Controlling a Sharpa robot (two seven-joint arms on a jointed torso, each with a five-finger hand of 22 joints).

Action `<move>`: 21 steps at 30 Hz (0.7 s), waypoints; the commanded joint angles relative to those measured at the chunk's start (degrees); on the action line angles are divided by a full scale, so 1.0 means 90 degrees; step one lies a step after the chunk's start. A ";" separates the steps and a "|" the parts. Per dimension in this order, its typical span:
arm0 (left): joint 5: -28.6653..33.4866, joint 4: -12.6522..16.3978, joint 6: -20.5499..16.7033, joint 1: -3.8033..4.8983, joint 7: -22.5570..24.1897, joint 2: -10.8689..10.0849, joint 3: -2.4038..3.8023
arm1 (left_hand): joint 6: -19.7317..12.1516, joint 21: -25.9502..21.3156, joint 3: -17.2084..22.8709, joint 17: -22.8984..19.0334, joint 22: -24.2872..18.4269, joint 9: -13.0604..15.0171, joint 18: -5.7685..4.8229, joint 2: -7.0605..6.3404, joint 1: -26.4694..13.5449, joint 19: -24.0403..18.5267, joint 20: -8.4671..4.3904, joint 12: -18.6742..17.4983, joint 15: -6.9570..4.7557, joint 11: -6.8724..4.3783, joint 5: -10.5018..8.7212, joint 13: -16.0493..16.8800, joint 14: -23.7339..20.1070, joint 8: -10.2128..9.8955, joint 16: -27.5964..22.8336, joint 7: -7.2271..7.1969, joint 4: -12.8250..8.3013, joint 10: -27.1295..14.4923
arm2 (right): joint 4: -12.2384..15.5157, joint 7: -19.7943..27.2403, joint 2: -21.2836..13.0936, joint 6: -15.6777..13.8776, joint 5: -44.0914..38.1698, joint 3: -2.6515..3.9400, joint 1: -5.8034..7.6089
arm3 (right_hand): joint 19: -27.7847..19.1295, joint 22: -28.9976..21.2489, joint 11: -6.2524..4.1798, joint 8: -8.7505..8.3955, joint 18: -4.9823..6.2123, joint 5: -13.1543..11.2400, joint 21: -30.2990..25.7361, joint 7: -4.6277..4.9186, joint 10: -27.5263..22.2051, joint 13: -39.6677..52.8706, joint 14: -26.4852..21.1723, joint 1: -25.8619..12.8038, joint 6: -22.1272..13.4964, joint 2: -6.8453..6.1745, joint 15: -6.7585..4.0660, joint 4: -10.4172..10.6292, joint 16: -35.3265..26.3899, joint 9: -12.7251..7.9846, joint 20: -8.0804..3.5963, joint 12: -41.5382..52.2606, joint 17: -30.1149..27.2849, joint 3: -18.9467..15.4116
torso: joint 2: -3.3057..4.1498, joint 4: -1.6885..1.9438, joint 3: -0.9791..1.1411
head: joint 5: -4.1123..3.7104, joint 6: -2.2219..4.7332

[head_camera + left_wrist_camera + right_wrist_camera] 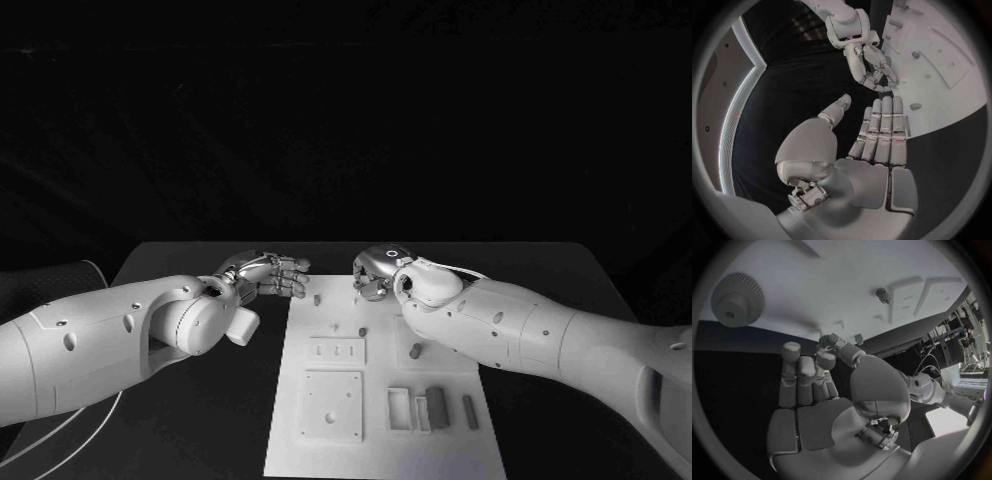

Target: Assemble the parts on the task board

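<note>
**Left hand empty, right hand holding a small part at the far end of the board**

While a black table (202,400) fills the lower half of the head view, everything behind it is plain darkness, with no wall or furniture to make out. At the left of the frame the left hand (267,274) sits over bare tabletop just beside the task board's (378,440) upper left corner. The left wrist view shows its fingers (882,130) straight and side by side, thumb apart, holding nothing.

In the centre lies the white task board, a long plate reaching from the middle of the frame to the bottom edge. Flat raised blocks sit in its middle, and several small grey parts (436,405) stand upright in a row at lower right, near its right edge. A round toothed gear (737,299) lies flat on the board in the right wrist view.

Right of centre, the right hand (387,268) is down at the board's upper edge, fingers (798,372) lightly bent, thumb closed against them, gripping a small part.

No brand, label or lettering is readable anywhere.
</note>
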 commanded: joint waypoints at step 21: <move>0.0009 0.0030 0.0046 0.0022 0.0018 -0.0007 0.0007 | 0.0011 -0.0031 -0.0028 0.0020 -0.0004 0.0009 0.0127 -0.0016 -0.0036 0.0057 0.0000 -0.0051 0.0009 0.0001 -0.0030 0.0018 0.0045 -0.0028 -0.0048 0.0023 -0.0010 0.0025 | -0.0064 -0.0054 0.0032 0.0072 0.0152 -0.0032 -0.0041 | -0.0021 0.0083 0.0175 -0.0331 0.0196 -0.0030 -0.0033 0.0198 -0.0013 -0.0031 0.0006 -0.0149 -0.0492 -0.0239 0.0139 0.0113 -0.0035 -0.0121 -0.0018 -0.0076 -0.0047 -0.0028 | -0.0001 -0.0001 -0.0004 | 0.0061 -0.0048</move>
